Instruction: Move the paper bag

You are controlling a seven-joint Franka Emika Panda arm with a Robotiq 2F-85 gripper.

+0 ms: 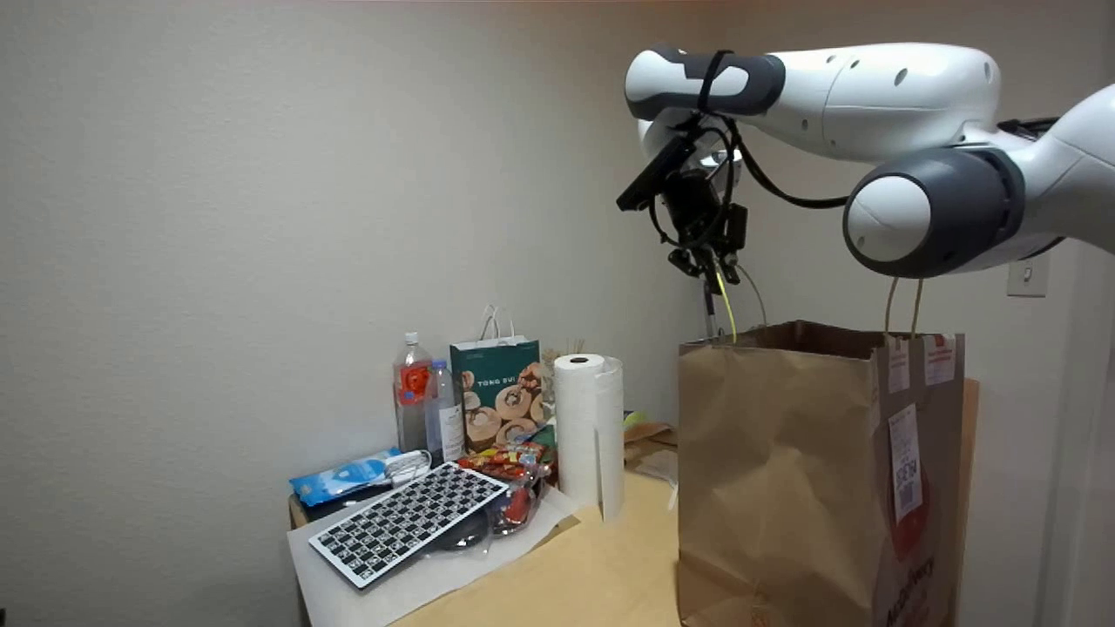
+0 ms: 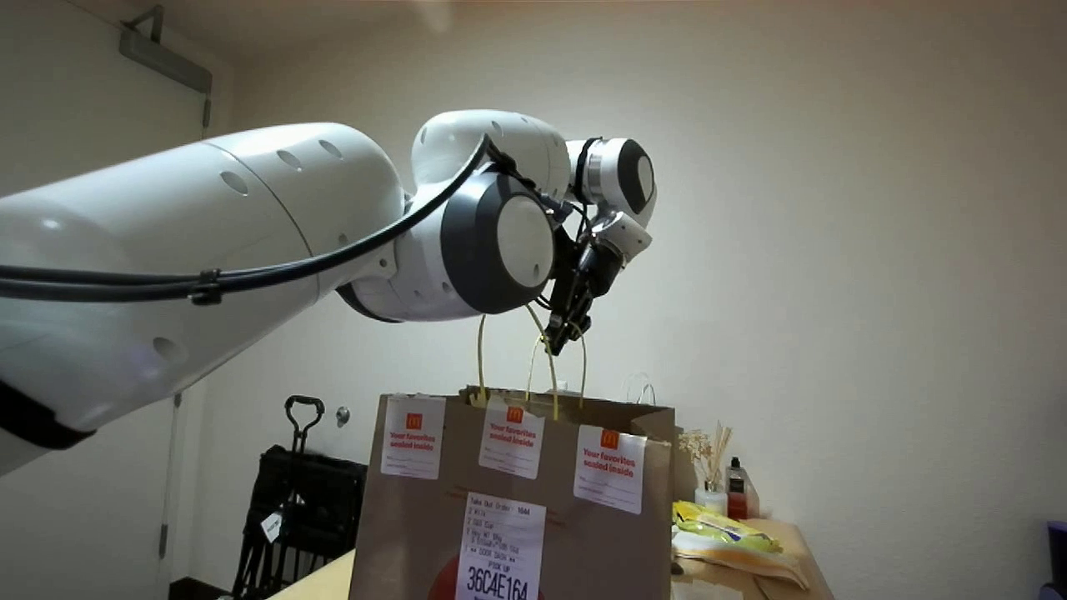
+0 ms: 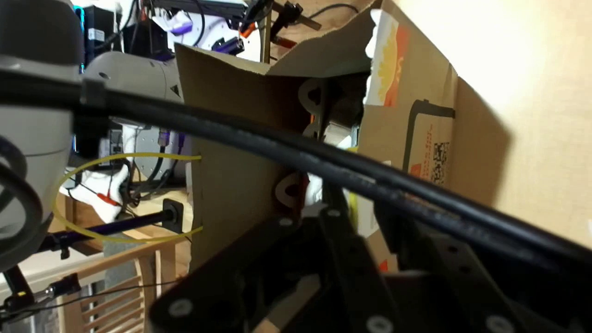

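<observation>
The brown paper bag point(image 1: 775, 479) stands upright on the table, its top open. Its sticker-covered face shows in an exterior view point(image 2: 408, 533). In the wrist view the bag point(image 3: 432, 129) shows from above, with items inside. My gripper point(image 1: 710, 274) is just above the bag's rim, at the far yellow handle point(image 1: 726, 300); the gripper also shows in an exterior view point(image 2: 558, 340). In the wrist view the gripper point(image 3: 358, 217) has a gap between its fingers, so it is open. A black cable covers part of the fingertips. I cannot tell whether the handle lies between them.
On the table point(image 1: 623, 566) are a paper towel roll point(image 1: 578, 435), a green gift bag point(image 1: 514, 374), bottles point(image 1: 411, 383) and a checkered board point(image 1: 409, 522). A reed diffuser point(image 2: 711, 500) and a yellow packet point(image 2: 725, 529) stand beyond the bag. A folded black cart point(image 2: 304, 500) stands by the door.
</observation>
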